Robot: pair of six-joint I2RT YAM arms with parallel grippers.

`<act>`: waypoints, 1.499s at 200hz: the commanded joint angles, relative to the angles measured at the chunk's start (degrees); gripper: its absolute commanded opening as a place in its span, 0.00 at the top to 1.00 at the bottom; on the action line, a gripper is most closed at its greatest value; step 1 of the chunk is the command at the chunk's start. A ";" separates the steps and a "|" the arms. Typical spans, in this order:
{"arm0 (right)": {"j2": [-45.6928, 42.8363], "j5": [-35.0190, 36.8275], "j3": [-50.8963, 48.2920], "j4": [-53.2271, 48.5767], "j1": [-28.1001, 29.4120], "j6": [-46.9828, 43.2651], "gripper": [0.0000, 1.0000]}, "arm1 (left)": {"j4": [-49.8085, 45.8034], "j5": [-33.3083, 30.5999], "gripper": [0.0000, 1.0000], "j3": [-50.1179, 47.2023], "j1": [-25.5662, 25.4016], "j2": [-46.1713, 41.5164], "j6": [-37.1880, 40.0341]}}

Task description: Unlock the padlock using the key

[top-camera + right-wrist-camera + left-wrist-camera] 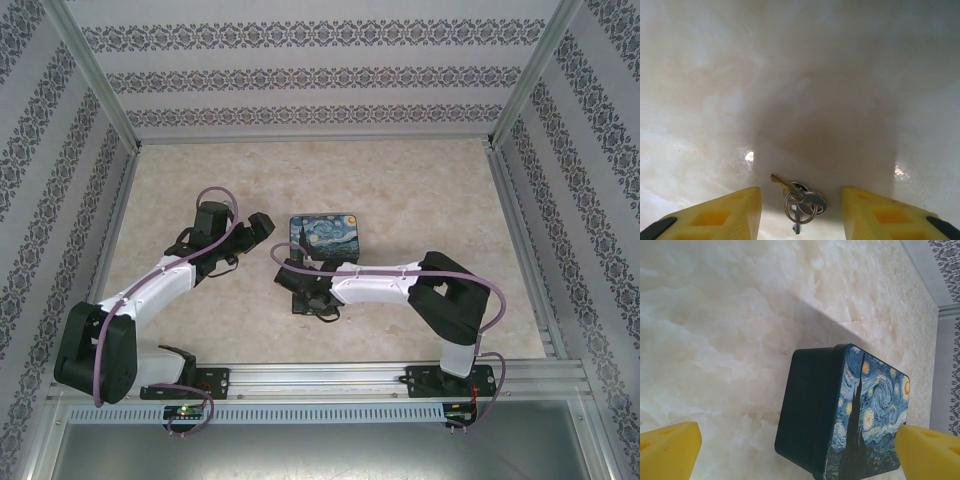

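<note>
Between the half-open fingers of the right gripper [801, 196], on the table [790, 75] near the box [867, 405], lie the keys [805, 204] on their ring, untouched: light, thin, slippery metal, best pinched at a flat bow; left gripper [797, 432] gapes wide, empty

The left arm [150, 290] is rising from its base at the near edge, folding at the elbow and reaching forward and to the right. The left claw [255, 227] is pointing to the right, and its yellow fingers [667, 452] are standing very wide apart. The right arm [440, 300] is going up from its base, bending at the elbow and stretching its white part out to the left, low over the worktop [400, 190]. The right claw [303, 290] is pointing down close to the worktop. Its yellow fingers [725, 217] are standing partly apart with a gap between them, and they are not squeezing anything.
</note>
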 commanded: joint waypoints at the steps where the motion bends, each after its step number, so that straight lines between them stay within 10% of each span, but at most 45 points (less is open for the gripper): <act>1: 2.28 0.03 1.56 -1.48 0.85 0.48 0.56 | 0.38 1.05 0.01 -0.57 0.88 -1.57 -0.97; 118: 7.05 -0.27 4.33 -3.39 1.72 0.60 0.70 | 2.05 1.77 0.01 -1.32 1.06 -1.86 -2.67; 185: 5.31 0.43 1.92 -1.30 1.75 1.41 1.00 | 1.92 3.42 0.01 -1.14 1.10 -1.84 -3.20; 300: -8.41 1.73 -7.13 3.95 -1.01 -0.88 1.00 | -0.81 6.72 0.00 0.83 0.95 -1.93 -3.75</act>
